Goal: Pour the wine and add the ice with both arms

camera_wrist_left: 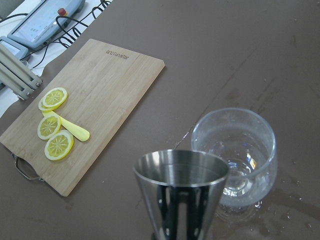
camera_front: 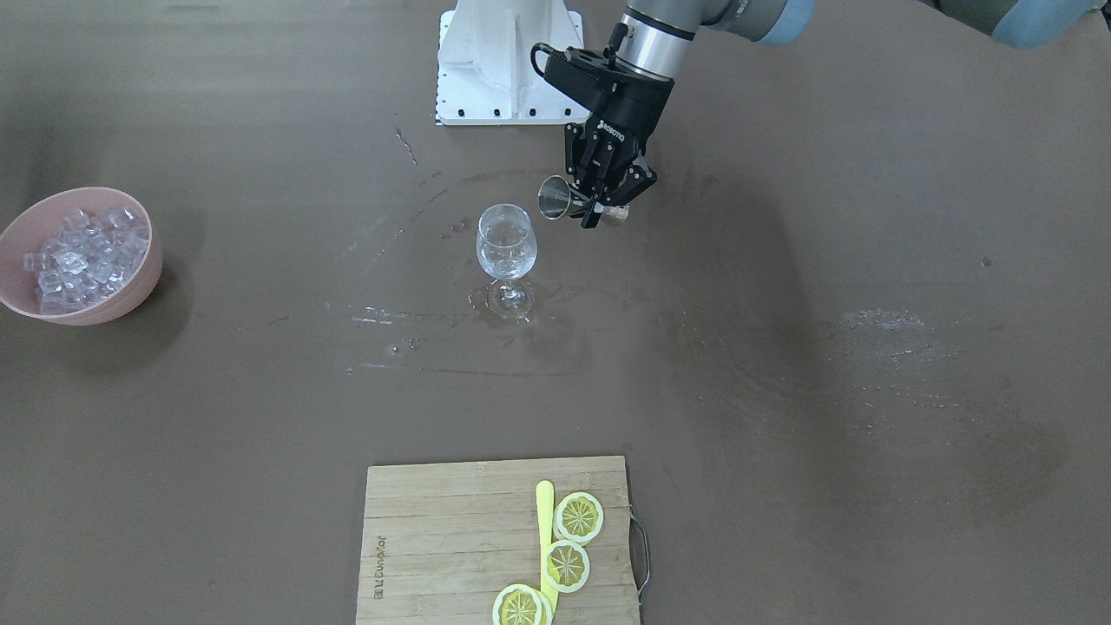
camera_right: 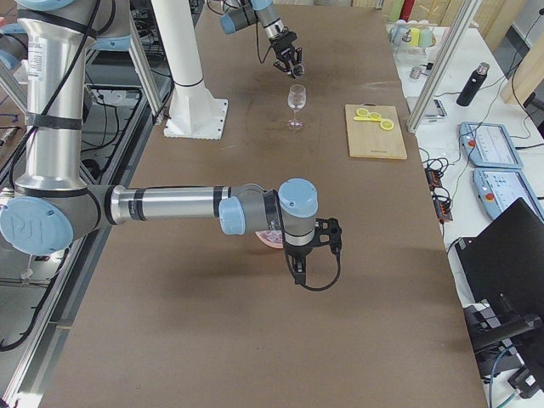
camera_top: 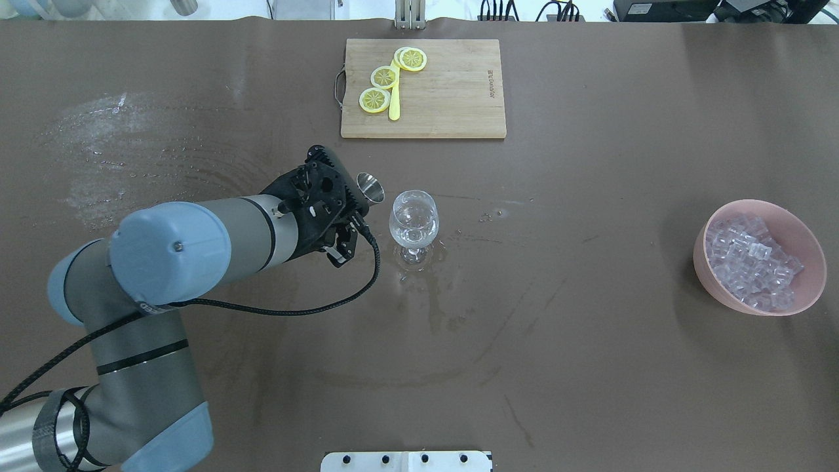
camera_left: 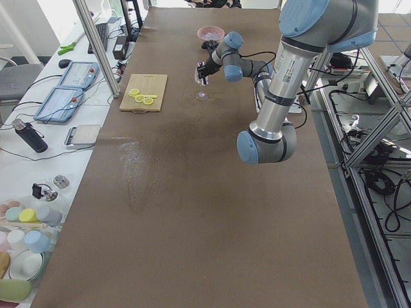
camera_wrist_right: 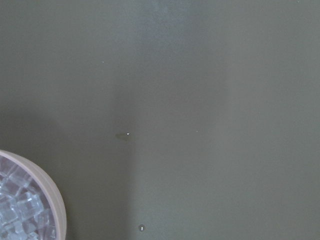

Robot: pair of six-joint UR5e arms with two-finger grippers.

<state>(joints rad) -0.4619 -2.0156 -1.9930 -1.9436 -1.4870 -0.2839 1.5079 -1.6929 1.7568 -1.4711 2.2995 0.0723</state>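
The left arm's black two-finger gripper point(camera_front: 603, 207) is clamped on a small steel jigger point(camera_front: 553, 198). It holds the jigger tipped sideways, mouth toward a clear stemmed wine glass point(camera_front: 506, 243). The glass stands upright just beside the jigger on the brown table point(camera_front: 781, 391), with wet streaks around its foot.

The ice point(camera_front: 82, 252), a heap of small clear cubes, fills a round pink bowl point(camera_front: 130, 295) well apart from this gripper, at the robot's right end of the table. The right arm's gripper point(camera_right: 297, 263) shows only in the side view, hanging near that bowl. Whether its fingers are parted cannot be told. A wooden cutting board point(camera_front: 451, 538) carries lemon slices point(camera_front: 579, 517).
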